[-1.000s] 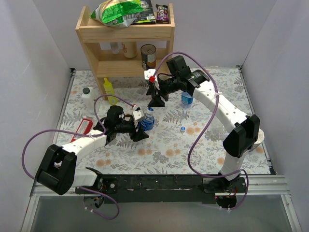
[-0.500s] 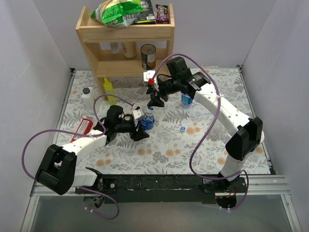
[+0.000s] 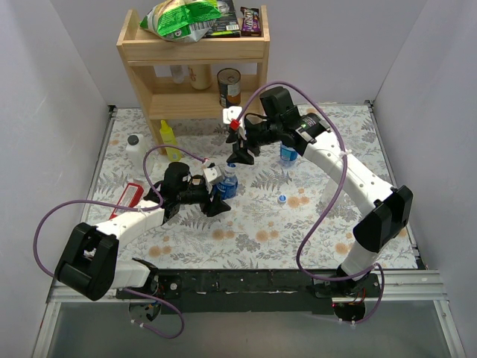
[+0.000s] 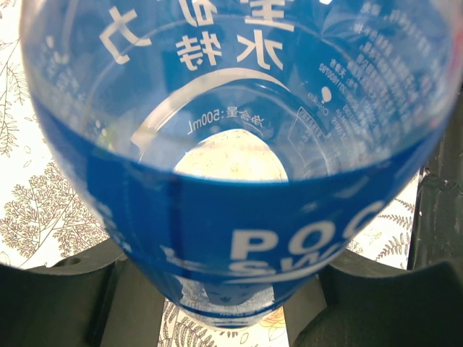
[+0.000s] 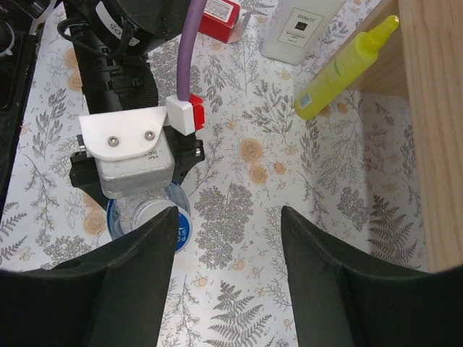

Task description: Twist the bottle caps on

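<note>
My left gripper (image 3: 218,200) is shut on a clear bottle with a blue label band (image 3: 227,185), which stands on the floral table. In the left wrist view the bottle (image 4: 239,181) fills the frame between my two dark fingers (image 4: 58,303). In the right wrist view the bottle (image 5: 148,217) shows a white cap with a blue top on its mouth. My right gripper (image 3: 240,154) hangs just beyond and above it, open and empty (image 5: 228,282). One small blue cap (image 3: 282,199) lies on the table to the right. A second blue-labelled bottle (image 3: 289,153) stands behind the right arm.
A wooden shelf (image 3: 194,52) with snacks and a can stands at the back. A yellow bottle (image 3: 169,139) (image 5: 343,69) and a white bottle (image 3: 135,149) (image 5: 300,29) stand at the left. A red object (image 3: 130,195) lies beside the left arm.
The right arm's elbow has swung out to the right while its gripper stays near the same spot above the bottle. The left arm and the bottle have not moved.
</note>
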You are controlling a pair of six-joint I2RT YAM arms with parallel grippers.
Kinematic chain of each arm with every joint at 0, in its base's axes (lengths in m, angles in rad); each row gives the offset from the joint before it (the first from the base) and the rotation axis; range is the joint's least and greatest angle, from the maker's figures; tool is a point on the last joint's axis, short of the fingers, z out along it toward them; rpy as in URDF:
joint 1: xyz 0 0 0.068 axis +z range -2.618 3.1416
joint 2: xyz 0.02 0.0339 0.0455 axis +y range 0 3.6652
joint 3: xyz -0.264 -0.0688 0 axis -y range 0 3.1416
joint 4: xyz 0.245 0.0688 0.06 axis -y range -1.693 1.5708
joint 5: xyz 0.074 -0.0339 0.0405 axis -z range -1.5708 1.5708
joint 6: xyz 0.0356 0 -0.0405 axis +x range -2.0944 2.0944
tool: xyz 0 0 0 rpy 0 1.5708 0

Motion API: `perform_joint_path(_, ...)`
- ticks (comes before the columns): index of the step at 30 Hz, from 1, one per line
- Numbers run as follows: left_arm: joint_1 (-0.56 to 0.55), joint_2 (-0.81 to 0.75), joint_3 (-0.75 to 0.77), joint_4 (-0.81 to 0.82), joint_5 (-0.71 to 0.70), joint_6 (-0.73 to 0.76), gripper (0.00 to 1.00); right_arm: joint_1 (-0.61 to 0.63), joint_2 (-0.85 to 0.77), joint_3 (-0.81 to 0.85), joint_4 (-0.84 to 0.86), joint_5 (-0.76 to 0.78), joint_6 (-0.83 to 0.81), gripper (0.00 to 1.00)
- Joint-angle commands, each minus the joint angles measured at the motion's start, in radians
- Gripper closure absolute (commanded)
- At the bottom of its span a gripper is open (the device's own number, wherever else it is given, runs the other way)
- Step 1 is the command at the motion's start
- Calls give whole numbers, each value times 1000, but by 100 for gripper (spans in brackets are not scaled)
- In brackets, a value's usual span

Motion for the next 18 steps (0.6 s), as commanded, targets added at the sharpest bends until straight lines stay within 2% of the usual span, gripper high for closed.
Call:
perform_joint_path(1,8,-10,-6,42,-5,-11,100,5,-32,7,-37,-24,-21,35)
perform_joint_path(18,8,-10,-9,55,-2,-14,100,49,-5,-33,-115,-46,-43,37)
